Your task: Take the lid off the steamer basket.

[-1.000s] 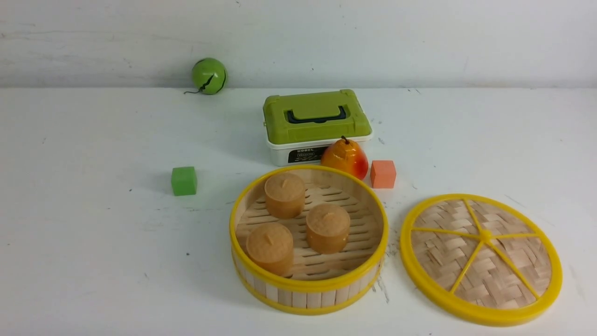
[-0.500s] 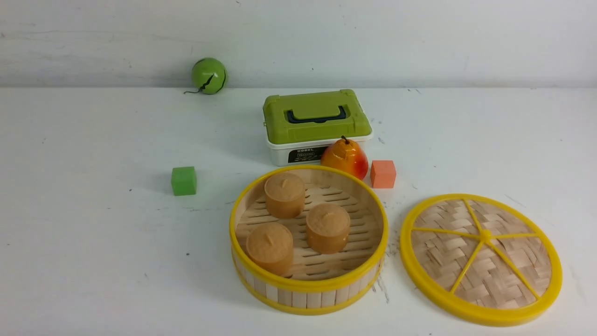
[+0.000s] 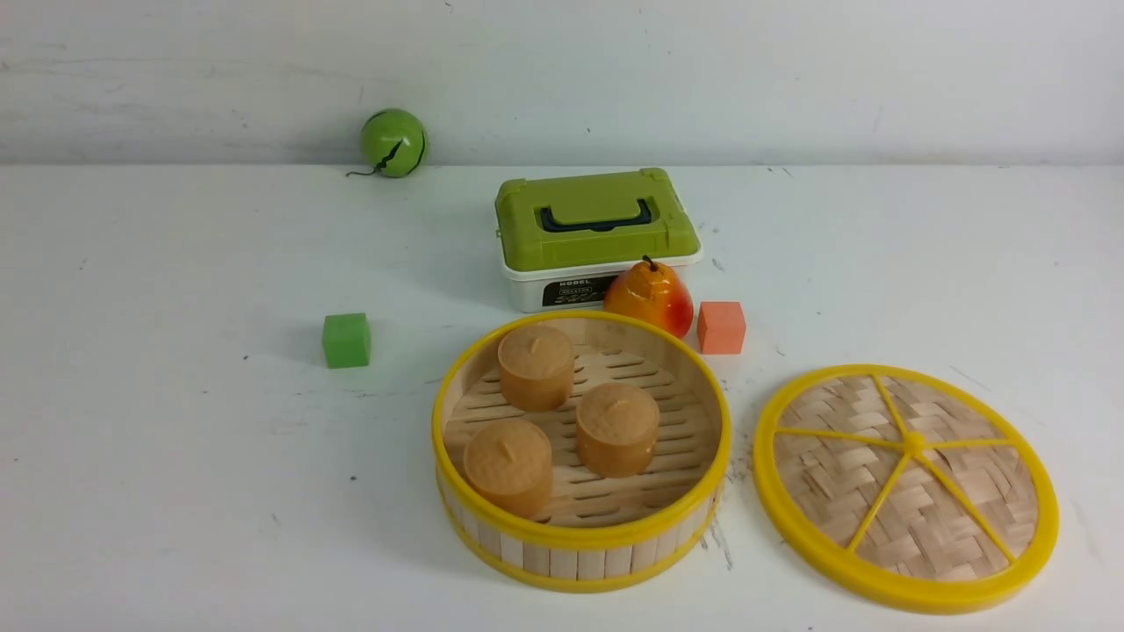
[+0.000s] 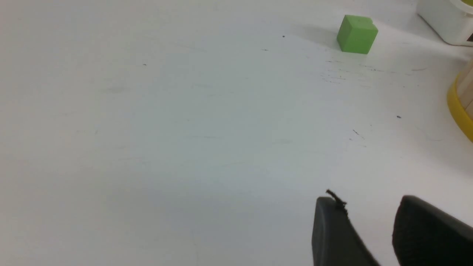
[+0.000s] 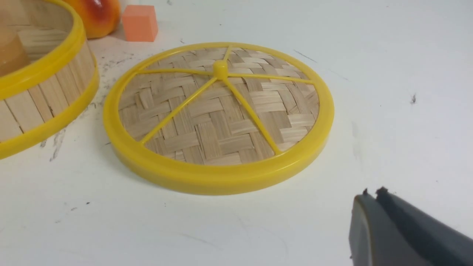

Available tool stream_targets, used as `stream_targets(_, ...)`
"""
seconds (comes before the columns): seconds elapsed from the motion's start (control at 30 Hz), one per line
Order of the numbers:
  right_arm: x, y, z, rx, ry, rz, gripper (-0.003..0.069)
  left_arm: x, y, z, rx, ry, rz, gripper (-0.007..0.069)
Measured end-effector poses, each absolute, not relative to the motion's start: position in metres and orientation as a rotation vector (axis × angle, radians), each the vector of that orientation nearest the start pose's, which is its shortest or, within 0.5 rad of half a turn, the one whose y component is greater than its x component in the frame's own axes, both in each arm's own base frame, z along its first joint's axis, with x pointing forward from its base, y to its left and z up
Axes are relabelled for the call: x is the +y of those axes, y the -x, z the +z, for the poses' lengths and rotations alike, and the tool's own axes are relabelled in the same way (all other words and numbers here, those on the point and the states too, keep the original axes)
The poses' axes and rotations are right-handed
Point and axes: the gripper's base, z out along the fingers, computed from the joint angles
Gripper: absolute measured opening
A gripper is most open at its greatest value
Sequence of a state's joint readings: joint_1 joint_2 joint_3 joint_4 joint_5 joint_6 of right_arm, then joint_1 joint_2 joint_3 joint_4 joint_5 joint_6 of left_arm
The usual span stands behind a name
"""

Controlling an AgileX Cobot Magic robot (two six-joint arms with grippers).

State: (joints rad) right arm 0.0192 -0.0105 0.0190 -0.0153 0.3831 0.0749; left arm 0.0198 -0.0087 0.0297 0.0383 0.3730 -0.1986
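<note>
- Nothing on the bench has moved since the earlier front frames; we see every object in the same spot.
- Our lid lies flat on the bench just to the right of the steamer basket, apart from it by a narrow strip of bench, woven face and yellow spokes upward.
- Being round, the lid has no long axis; its centre knob points straight up.
- Our steamer basket stands upright and uncovered, its open mouth facing up, with three brown cylindrical pieces standing on its slatted floor.
- Behind the basket sits a white box with a green top; its dark front label reads "MODEL", and the smaller print below it is too fine for us to read.
- A pear stands just in front of the box, partly hiding the label, with an orange cube just beside it on the right.
- A green cube sits well to the left of the basket, and a green ball rests at the far wall.
- Our left hand hangs over bare bench with a clear gap between its fingers, holding nothing.
- Our right hand is near the lid but not touching it, its fingertips practically together and nothing between them.
</note>
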Motion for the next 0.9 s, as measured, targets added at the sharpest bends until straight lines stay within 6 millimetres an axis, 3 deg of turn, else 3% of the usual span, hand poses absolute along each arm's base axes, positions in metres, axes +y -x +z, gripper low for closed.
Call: stream_targets(0.9,0.0005,-0.0522,0.1729,1.875,-0.043,0.05,0.0048,0.0023,-0.0527,0.1701,1.869,0.181,-0.085,0.0239)
